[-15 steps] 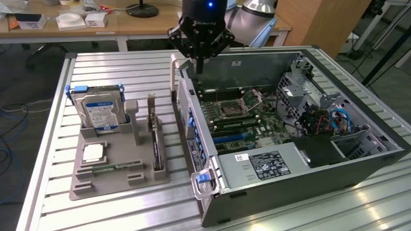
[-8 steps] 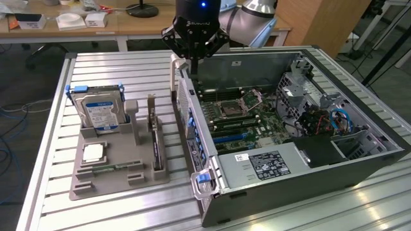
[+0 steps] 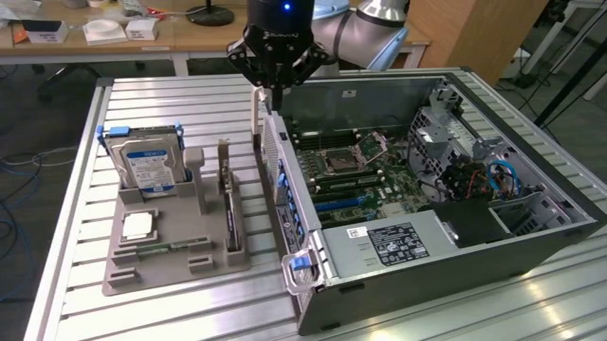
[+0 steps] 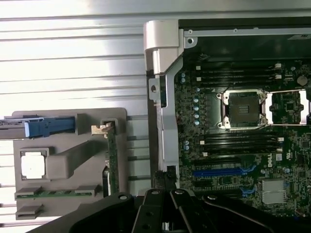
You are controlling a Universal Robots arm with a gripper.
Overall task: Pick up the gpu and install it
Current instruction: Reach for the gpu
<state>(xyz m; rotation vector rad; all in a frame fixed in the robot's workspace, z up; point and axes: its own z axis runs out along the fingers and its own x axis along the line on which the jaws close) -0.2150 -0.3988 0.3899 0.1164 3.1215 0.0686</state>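
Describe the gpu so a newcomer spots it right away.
On the slatted table, at the exterior view's left of the open computer case, sits a grey holder tray. The gpu stands on edge in the tray's slot nearest the case. It is a thin green card with a silvery bracket at one end, unlike the thick blue-labelled hard drive and the narrow green memory stick.

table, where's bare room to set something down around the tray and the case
Bare slats: between the tray and the near edge of the table, and beside the tray on the exterior view's left. Crowded: the narrow gap between the tray's gpu side and the case.
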